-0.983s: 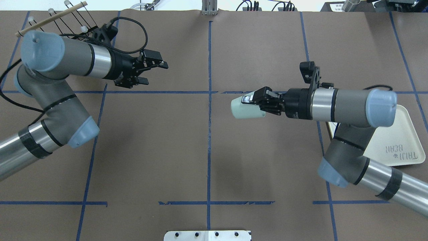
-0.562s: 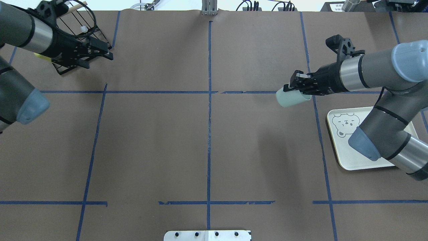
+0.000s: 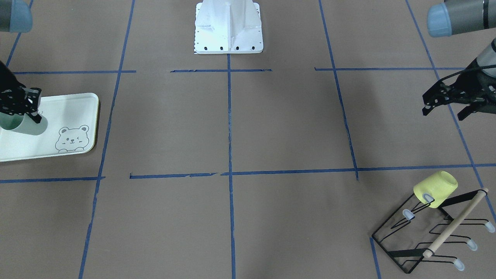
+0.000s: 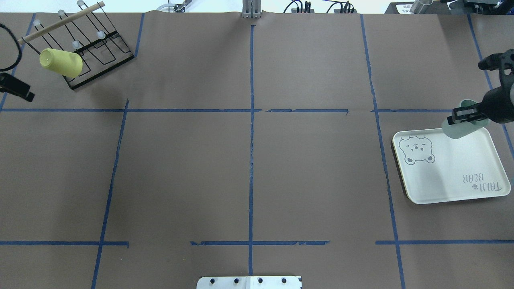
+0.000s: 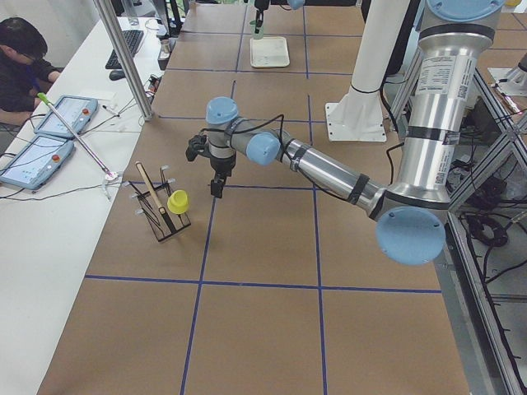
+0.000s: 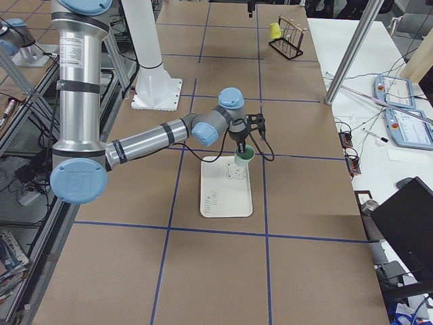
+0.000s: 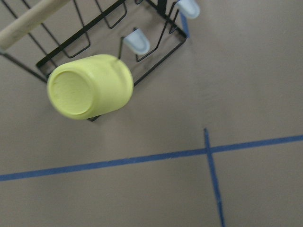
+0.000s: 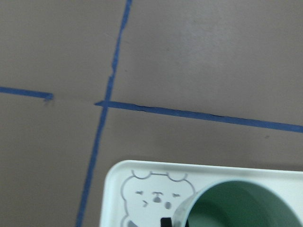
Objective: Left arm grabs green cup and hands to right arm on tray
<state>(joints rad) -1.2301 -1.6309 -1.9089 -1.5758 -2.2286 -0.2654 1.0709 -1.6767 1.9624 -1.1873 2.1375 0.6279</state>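
Note:
The pale green cup (image 4: 459,129) is held mouth-up in my right gripper (image 4: 462,115), which is shut on its rim. It hangs over the far edge of the cream bear tray (image 4: 449,176); I cannot tell whether it touches the tray. The front view shows the cup (image 3: 25,124), right gripper (image 3: 28,105) and tray (image 3: 73,106) at the left edge. The right wrist view looks into the cup (image 8: 241,205) above the tray (image 8: 118,189). My left gripper (image 3: 443,111) is open and empty, far off at the table's other side near the rack.
A yellow cup (image 4: 60,63) hangs on a black wire rack (image 4: 96,52) at the far left corner, and shows in the upper left of the left wrist view (image 7: 90,86). The white robot base plate (image 4: 249,282) sits at the near edge. Blue tape lines grid the brown table.
My right arm has swung the green cup from the table's middle out right to the tray. My left arm has drawn back to the left edge, uncovering the rack and yellow cup.

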